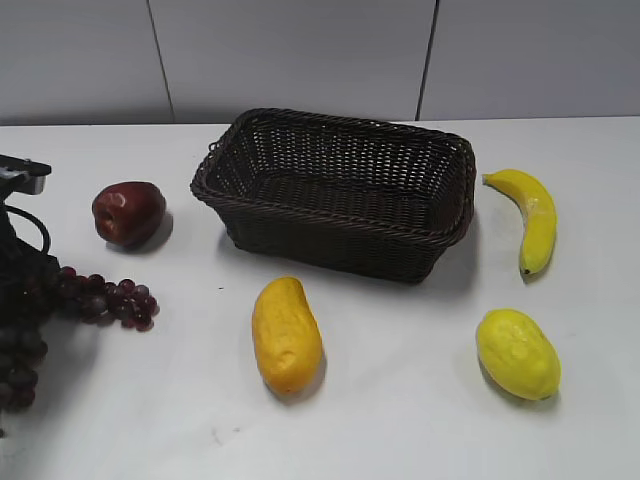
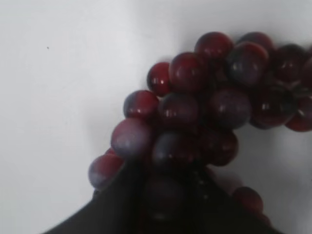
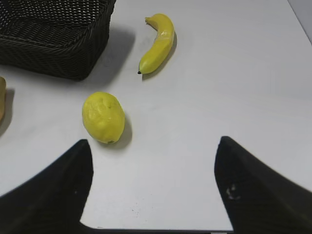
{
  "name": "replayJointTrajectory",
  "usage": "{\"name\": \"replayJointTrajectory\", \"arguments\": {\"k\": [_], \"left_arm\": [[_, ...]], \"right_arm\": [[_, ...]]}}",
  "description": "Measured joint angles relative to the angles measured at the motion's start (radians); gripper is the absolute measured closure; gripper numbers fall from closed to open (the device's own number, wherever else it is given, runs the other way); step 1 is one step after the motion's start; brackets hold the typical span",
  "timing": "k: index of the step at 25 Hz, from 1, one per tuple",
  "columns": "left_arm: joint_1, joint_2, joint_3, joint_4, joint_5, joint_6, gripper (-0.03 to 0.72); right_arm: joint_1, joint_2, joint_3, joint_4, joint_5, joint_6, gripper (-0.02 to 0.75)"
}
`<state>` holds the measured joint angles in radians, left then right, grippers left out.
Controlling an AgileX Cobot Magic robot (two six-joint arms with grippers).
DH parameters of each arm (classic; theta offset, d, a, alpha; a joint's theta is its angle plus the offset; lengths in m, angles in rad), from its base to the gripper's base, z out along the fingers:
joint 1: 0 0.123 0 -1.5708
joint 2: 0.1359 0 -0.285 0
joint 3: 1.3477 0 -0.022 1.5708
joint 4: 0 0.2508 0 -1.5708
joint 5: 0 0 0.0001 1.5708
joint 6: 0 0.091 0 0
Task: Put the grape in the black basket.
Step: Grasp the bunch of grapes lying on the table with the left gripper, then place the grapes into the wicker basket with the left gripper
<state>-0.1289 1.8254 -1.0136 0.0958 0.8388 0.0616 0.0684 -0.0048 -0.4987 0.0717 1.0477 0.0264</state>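
The grape [image 1: 100, 300], a long bunch of glossy dark purple-red berries, lies on the white table at the far left. It fills the left wrist view [image 2: 195, 107]. My left gripper [image 1: 20, 295] is down on the bunch's near end, its dark fingers [image 2: 165, 195] closed around berries. The black basket [image 1: 330, 215], a dark woven wicker basket, stands at the table's middle back, apart from the bunch; its corner shows in the right wrist view [image 3: 53, 53]. My right gripper [image 3: 153, 142] is open and empty above bare table; it is outside the exterior view.
A dark red apple [image 1: 128, 213] sits between the bunch and the basket. An orange-yellow fruit [image 1: 286, 335] lies in front of the basket. A yellow fruit [image 1: 518, 353] [image 3: 103, 117] and a banana [image 1: 535, 215] [image 3: 158, 41] lie to the right.
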Motion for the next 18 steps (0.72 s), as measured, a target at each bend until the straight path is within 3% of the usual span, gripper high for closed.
{"name": "replayJointTrajectory", "arguments": {"k": [1,9,18], "left_arm": [[0.0,0.0,0.0,0.0,0.0,0.0,0.569],[0.0,-0.096,-0.028,-0.028,0.066,0.0,0.568],[0.0,-0.311,-0.308,-0.036,0.202,0.031,0.569]], "right_arm": [[0.0,0.0,0.0,0.0,0.0,0.0,0.148],[0.0,0.0,0.0,0.0,0.0,0.0,0.148],[0.0,0.0,0.0,0.0,0.0,0.0,0.148]]}}
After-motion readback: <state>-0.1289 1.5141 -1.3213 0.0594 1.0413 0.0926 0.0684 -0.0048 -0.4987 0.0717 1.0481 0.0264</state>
